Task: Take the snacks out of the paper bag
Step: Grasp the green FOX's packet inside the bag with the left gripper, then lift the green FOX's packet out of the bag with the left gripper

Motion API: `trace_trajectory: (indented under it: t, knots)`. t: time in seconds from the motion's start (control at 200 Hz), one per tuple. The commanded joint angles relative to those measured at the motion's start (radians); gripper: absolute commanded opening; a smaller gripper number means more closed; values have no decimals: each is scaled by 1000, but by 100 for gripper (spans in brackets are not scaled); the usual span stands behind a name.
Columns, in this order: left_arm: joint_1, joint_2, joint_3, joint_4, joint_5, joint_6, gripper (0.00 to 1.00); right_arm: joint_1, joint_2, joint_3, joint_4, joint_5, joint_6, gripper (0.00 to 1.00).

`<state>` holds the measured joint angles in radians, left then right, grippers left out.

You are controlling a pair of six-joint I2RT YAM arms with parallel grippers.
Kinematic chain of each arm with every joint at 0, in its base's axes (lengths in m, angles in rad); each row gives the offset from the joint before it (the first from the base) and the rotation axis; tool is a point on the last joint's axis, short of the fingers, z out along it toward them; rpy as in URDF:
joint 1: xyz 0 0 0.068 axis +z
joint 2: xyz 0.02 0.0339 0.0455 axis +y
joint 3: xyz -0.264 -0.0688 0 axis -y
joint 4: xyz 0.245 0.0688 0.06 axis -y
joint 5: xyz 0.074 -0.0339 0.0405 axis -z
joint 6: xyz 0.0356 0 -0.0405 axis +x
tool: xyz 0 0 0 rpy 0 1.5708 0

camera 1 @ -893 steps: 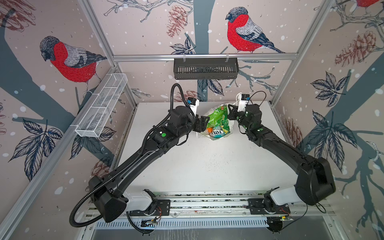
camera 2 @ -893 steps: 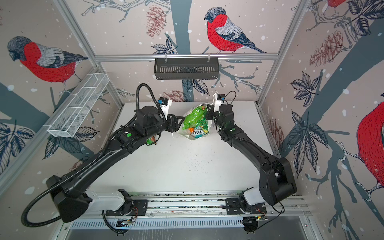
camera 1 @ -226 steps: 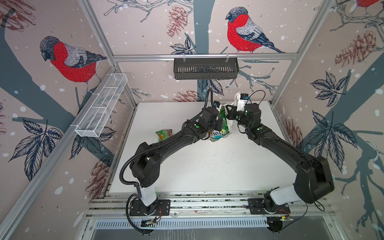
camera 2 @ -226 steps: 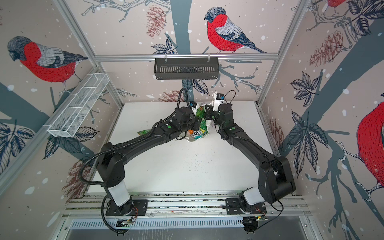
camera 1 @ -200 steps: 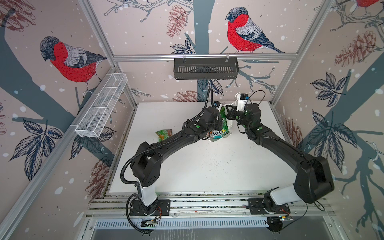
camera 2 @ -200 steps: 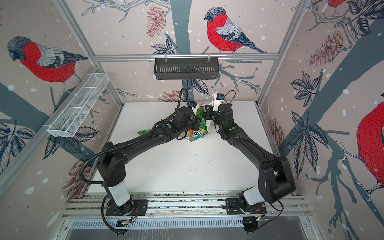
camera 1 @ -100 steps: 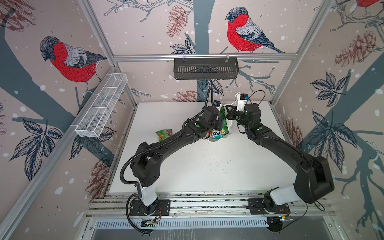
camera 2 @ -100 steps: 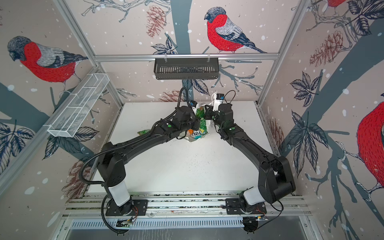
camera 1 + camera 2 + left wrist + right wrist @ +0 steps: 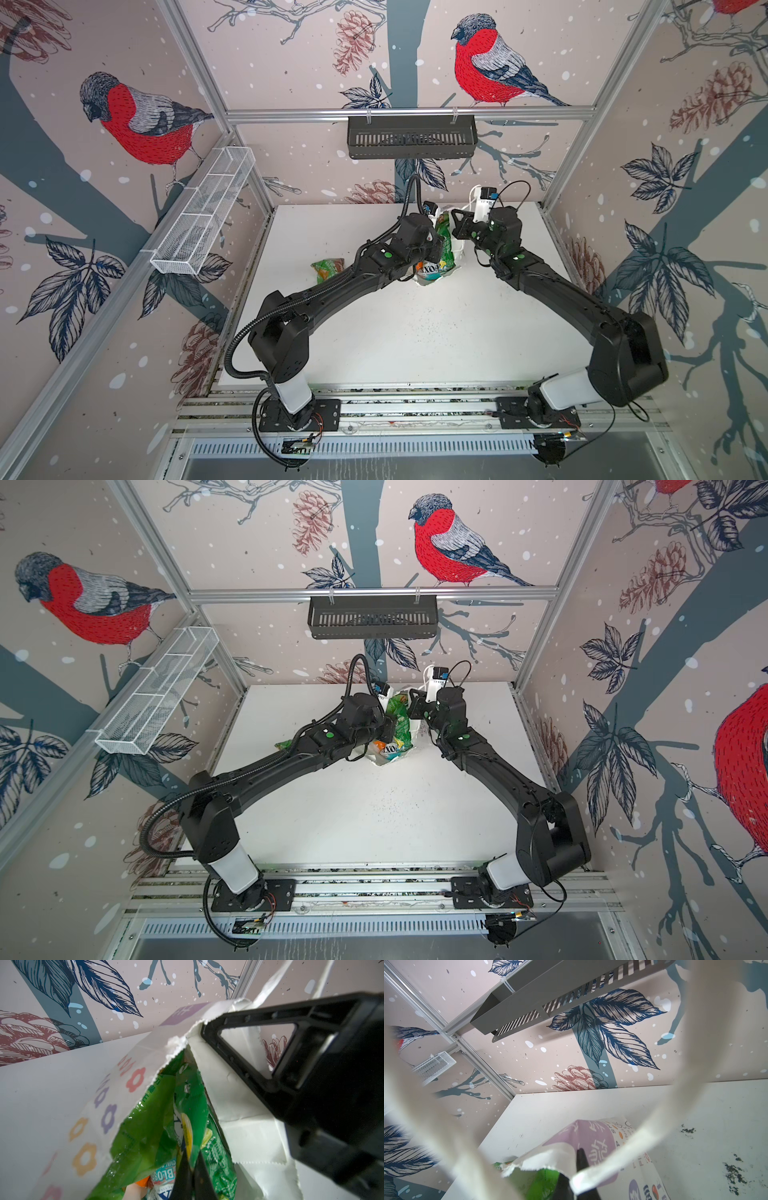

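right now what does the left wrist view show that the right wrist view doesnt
Left wrist only: the left gripper shut on a green packet inside the paper bag, a teal packet deeper in. Right wrist only: the black wall basket, the white mesh basket. Both: the bag's torn rim, pinched by the right gripper.

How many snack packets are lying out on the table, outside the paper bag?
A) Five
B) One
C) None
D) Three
B: in both top views a single green snack packet lies on the white table, to the left of the paper bag. All the other packets in view sit inside the bag.
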<state>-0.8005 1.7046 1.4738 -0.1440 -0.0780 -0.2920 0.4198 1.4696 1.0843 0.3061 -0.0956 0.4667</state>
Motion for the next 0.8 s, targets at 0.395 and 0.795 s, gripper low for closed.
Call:
trace_trajectory:
  t: [0.395, 0.795]
  knots:
    - [0, -146, -60, 92, -36, 2, 0, -9, 9, 0, 34, 19, 12, 0]
    - [0, -249, -97, 128, -86, 14, 0, -13, 10, -4, 35, 17, 18, 0]
